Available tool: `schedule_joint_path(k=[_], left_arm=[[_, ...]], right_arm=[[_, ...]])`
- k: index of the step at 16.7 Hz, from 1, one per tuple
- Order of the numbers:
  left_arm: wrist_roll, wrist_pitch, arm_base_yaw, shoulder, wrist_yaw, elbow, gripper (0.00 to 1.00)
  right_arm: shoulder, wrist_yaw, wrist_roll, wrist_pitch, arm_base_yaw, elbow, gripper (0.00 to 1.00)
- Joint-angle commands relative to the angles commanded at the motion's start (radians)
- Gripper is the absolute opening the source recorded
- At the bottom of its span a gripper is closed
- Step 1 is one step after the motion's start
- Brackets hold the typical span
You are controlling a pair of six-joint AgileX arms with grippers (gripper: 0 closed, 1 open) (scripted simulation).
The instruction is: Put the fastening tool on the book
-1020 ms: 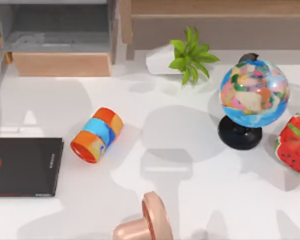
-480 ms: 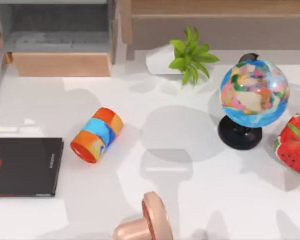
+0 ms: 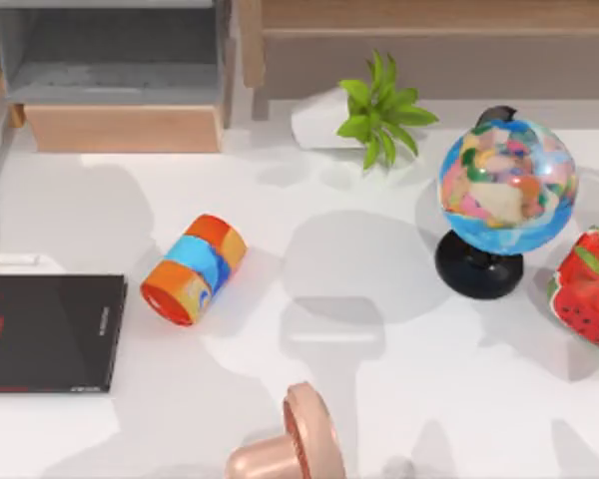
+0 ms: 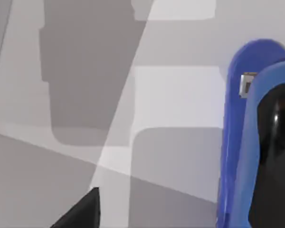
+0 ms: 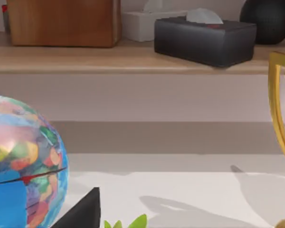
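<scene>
So the white table (image 3: 399,299) is pretty busy from above. The black book (image 3: 45,332) lies flat at the left edge, red lettering on the cover, and its top is bare. Just to its right there's an orange-and-blue striped cylinder (image 3: 194,269) on its side. Back in the middle sits a small green plant (image 3: 381,108), a colourful globe (image 3: 507,186) on a black stand is over on the right, and a strawberry-looking thing (image 3: 587,289) is at the far right edge. A pinkish mushroom-shaped object (image 3: 290,444) sits at the near edge. Behind the table there's a wooden shelf unit (image 3: 120,90) on the left and a long wooden ledge (image 3: 429,40) along the back.

The left wrist view shows the blue stapler (image 4: 247,142) up close, with a dark finger (image 4: 275,156) of the left gripper well apart from it, pale shadowed surface behind. Doesn't look held, but I honestly can't tell how the jaws sit.

The right wrist view looks past the globe (image 5: 23,161) to the ledge, where a black tissue box (image 5: 204,40) and a wooden box (image 5: 61,21) stand, with a gold trophy (image 5: 280,114) in front of it. One dark fingertip (image 5: 80,211) of the right gripper pokes in; can't tell its jaws either.
</scene>
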Motion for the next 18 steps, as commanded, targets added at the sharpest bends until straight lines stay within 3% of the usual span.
schedule_joint_path(k=[7,18], left_arm=[[-0.01,0.059,-0.01,0.035,-0.002,-0.03,1.0],[-0.01,0.059,-0.01,0.035,-0.002,-0.03,0.17]], right_arm=[[0.0,0.0,0.0,0.0,0.0,0.0,1.0],[0.0,0.0,0.0,0.0,0.0,0.0,1.0]])
